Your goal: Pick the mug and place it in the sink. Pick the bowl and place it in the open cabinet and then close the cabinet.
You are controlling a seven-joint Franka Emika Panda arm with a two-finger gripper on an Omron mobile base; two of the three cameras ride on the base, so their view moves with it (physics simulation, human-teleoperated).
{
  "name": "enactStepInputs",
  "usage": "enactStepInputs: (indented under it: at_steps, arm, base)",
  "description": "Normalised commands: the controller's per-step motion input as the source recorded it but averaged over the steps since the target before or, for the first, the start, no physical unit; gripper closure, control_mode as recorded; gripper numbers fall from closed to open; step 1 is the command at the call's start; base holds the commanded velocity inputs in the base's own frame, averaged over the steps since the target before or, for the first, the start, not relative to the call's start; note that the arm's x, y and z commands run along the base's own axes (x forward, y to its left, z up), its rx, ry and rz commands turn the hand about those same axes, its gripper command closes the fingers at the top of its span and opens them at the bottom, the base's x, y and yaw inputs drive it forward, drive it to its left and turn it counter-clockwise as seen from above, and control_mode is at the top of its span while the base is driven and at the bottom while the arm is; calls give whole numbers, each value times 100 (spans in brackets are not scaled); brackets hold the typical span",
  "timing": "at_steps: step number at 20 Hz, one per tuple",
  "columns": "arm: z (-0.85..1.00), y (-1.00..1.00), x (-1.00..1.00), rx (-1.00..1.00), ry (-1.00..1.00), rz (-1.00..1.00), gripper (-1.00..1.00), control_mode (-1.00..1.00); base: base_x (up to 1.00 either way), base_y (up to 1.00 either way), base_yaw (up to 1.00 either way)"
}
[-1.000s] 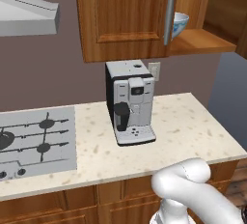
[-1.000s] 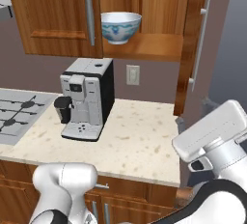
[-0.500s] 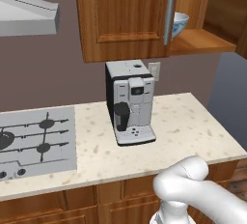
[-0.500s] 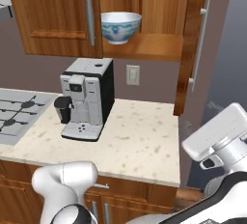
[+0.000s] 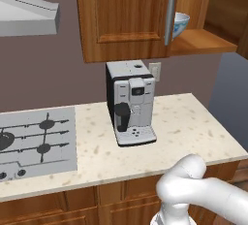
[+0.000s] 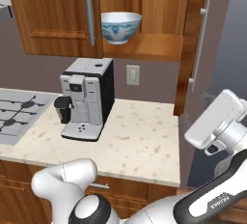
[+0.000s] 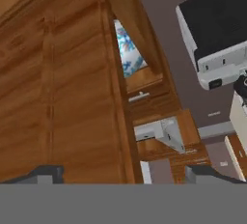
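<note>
The white-and-blue bowl [image 5: 181, 23] [image 6: 120, 25] stands upright on the wooden shelf of the wall cabinet [image 6: 144, 49], whose right door [image 6: 193, 39] hangs open. In the hand view the bowl [image 7: 126, 49] shows through the gap past that door's wooden panel [image 7: 62, 88]. My gripper [image 7: 126, 174] is open, its fingertips wide apart with nothing between them. Its white hand [image 6: 214, 119] hovers low and to the right of the open door, apart from it. The mug and the sink are out of view.
A white and black coffee machine [image 5: 131, 103] [image 6: 87, 97] stands on the speckled counter [image 6: 140, 141] below the cabinet. A gas hob [image 5: 34, 141] lies to the left under a range hood [image 5: 29, 15]. The open door's long silver handle [image 6: 201, 42] faces the arm.
In the right base view the hand has shifted slightly right and risen beside the open door. The jaws stay open. The bowl and door have not moved.
</note>
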Motion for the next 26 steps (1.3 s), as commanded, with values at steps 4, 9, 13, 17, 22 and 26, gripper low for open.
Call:
enactStepInputs:
  at_steps: [4,9,13,17,22,26]
  arm:
    - [0,44,21,-19,0,16,-100,-100]
    - [0,45,48,-15,-1,11,-100,-100]
    - [0,52,24,-11,-7,6,-100,-100]
    - [0,91,1,-9,-18,-2,-100,-100]
    - [0,100,-1,-3,-26,-23,-100,-100]
    - [0,100,-8,0,-28,-47,-100,-100]
  base:
    - [0,0,0]
    - [0,0,0]
    - [0,0,0]
    - [0,0,0]
    - [0,0,0]
    - [0,0,0]
